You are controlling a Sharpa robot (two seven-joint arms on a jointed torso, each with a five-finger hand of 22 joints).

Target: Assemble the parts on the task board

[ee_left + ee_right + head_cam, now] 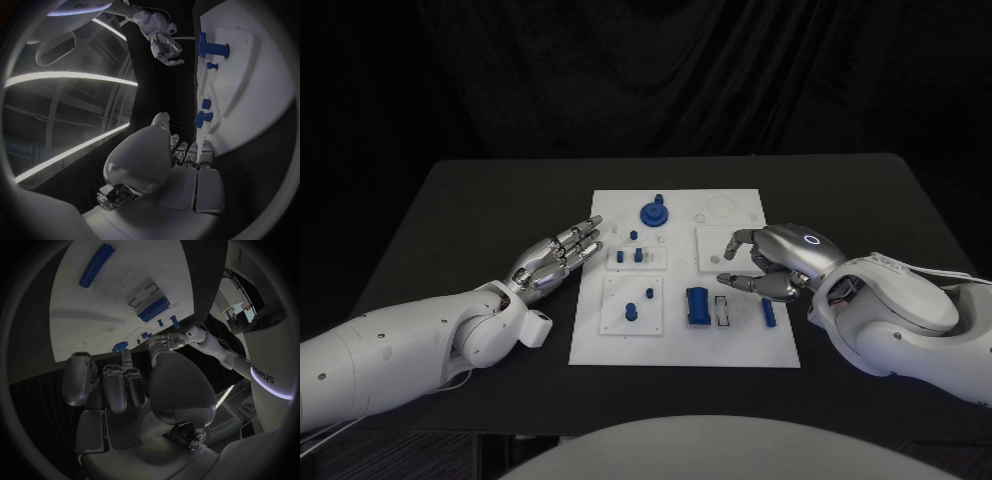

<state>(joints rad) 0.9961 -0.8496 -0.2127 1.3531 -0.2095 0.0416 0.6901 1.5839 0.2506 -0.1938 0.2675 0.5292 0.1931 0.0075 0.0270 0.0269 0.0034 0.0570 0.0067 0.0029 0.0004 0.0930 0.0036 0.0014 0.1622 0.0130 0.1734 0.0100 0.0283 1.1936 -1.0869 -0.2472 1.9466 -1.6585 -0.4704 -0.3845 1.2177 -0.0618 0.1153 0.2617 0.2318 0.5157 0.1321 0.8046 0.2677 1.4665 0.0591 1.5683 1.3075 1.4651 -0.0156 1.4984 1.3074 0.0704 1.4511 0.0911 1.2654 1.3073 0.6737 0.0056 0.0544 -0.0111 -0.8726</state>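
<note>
head view, left hand: left hand [561,252] hovers at the board's left edge, fingers stretched out and slightly apart, holding nothing
head view, right hand: right hand [780,262] hovers over the white board [733,350], fingers curled downward; looks empty, nothing seen between the fingertips
head view, board: small pegs [630,257] stand in a raised plate just past the left fingertips; round blue knob [653,213] sits further out from that hand
head view, loose parts: thick blue block [697,305] and thin blue bar [767,312] lie flat just under the right hand, an open slot [723,310] between them; two more pieces [638,304] on a second plate between the hands
left wrist view: own palm [150,165] with straight fingers, nothing in it; board edge right beside the fingertips, blue pegs [201,118] close ahead, bigger knob [211,48] further on; the other hand [165,47] is well beyond
right wrist view: own fingers [115,385] bent over the board, no part held; blue block [153,309] ahead of the fingertips, long bar [96,265] further off; left hand [170,339] across the board
progress, my read: early to midway; some pegs and the knob look seated, block and bar not yet placed, slot empty
next, my guess: right hand picks the block or the bar
</note>
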